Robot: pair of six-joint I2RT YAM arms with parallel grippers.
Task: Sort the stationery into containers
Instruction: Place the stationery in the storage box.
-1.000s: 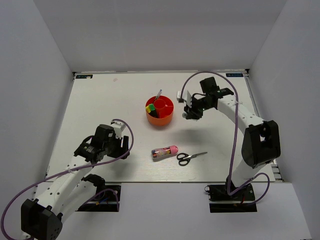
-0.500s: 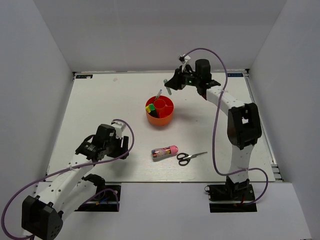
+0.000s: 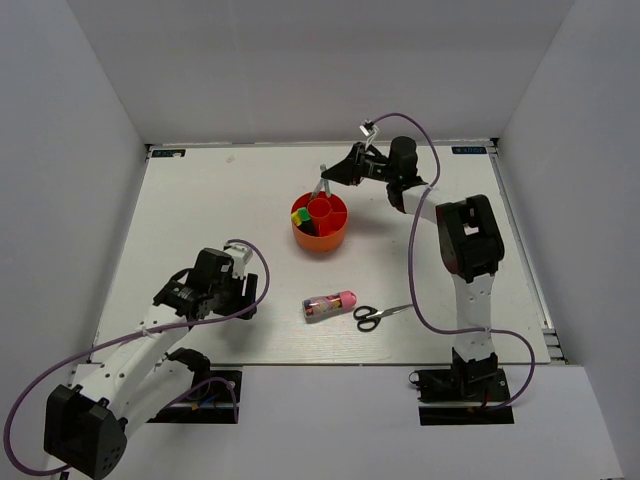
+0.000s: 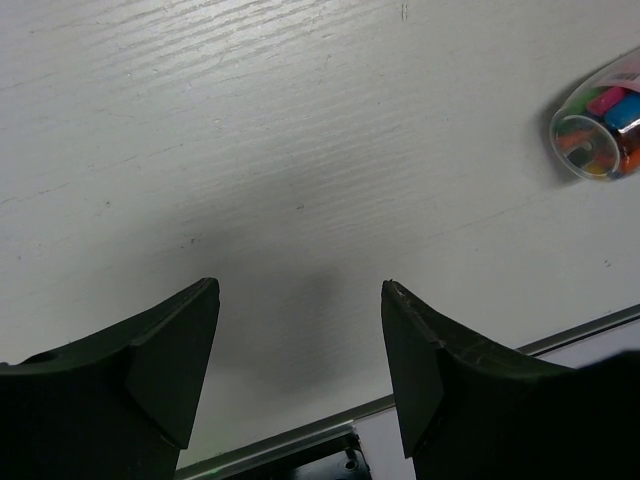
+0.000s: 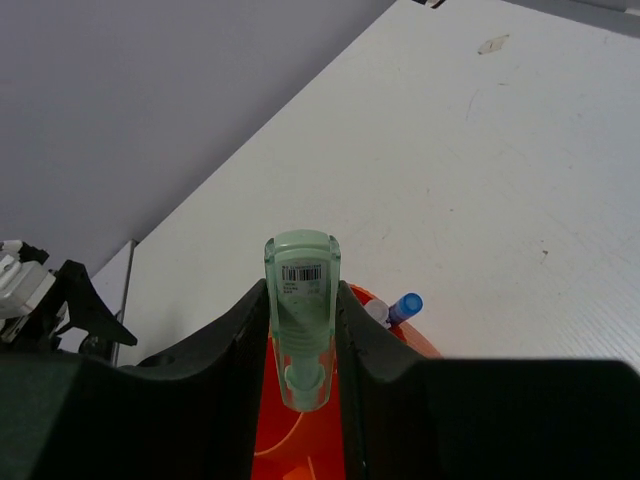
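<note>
with our right claw (image 5: 300,312) clenched on the pale green tube (image 5: 301,285) just over the far rim of the organiser (image 3: 320,240), toward the far edge of the surface (image 3: 200,220), we should centre it above a free compartment, lower, then release.

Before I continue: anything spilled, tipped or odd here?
Nothing stands out. The organiser stands upright; the clear tube and scissors lie unsorted on the table; the right gripper holds the pale green tube.
</note>
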